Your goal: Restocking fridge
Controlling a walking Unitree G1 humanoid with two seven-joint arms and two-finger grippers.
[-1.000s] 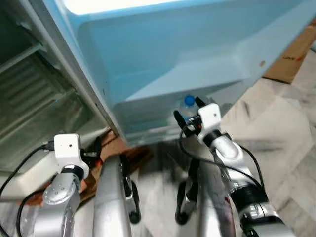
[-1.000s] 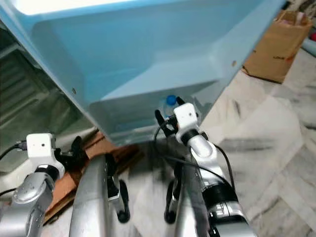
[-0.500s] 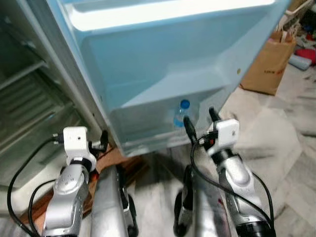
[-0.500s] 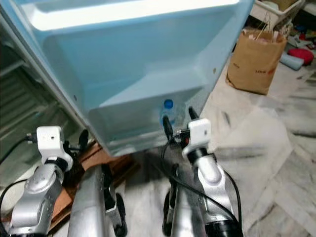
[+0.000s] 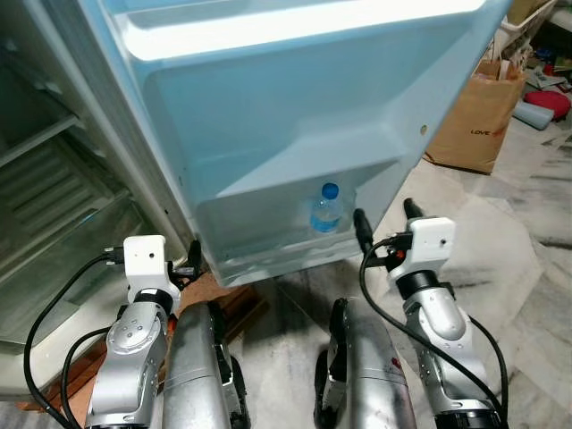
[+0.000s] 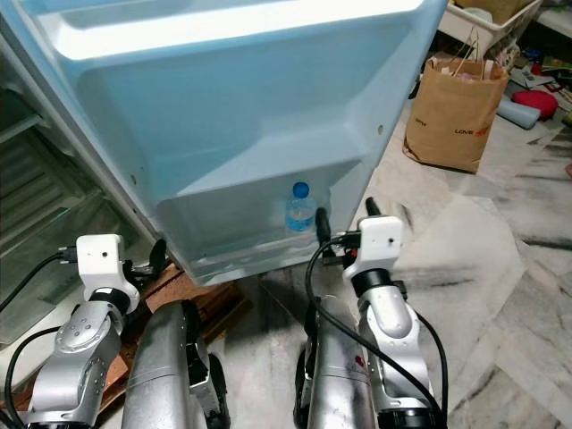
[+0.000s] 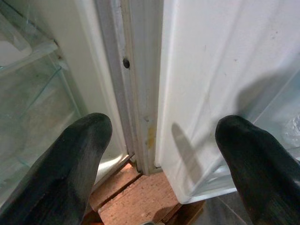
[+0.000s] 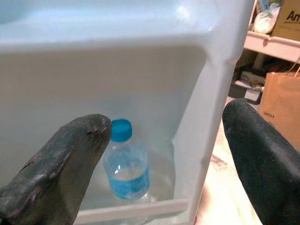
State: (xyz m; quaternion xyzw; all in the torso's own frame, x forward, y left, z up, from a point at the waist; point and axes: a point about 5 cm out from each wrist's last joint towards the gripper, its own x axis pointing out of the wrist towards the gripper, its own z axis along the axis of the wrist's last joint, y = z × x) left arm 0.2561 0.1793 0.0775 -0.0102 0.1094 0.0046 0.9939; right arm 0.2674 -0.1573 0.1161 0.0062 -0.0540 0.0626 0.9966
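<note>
Fridge door (image 5: 295, 107) served as landmark: pale blue inner liner, swung open, w/ a low bin (image 5: 268, 241) along its bottom.

Left of door: fridge cabinet interior (image 5: 54, 206) w/ glass shelves, dim. Left gripper (image 7: 154, 140) was held low by the hinge edge of the door, fingers (image 7: 75, 164) spread wide, nothing between them. Its wrist view looked straight at the door's hinge-side seam; a brown wooden plank (image 7: 136, 197) lay on the floor below the door's bottom corner.

In door: water bottle (image 5: 326, 210), clear w/ blue cap and blue label, stood upright in the bin, toward the door's free edge. Bottle apart from both grippers.

Right of door bin: right gripper (image 5: 384, 223) sat just off the door's free-edge corner, near the bottle but not touching. Fingers (image 8: 65, 164) wide apart, empty; wrist view framed the bottle past one fingertip.

Further right of door: brown paper bag (image 5: 474, 116) stood on marble floor (image 5: 518, 259), well apart from door. Beyond bag, clutter too small to ID.
</note>
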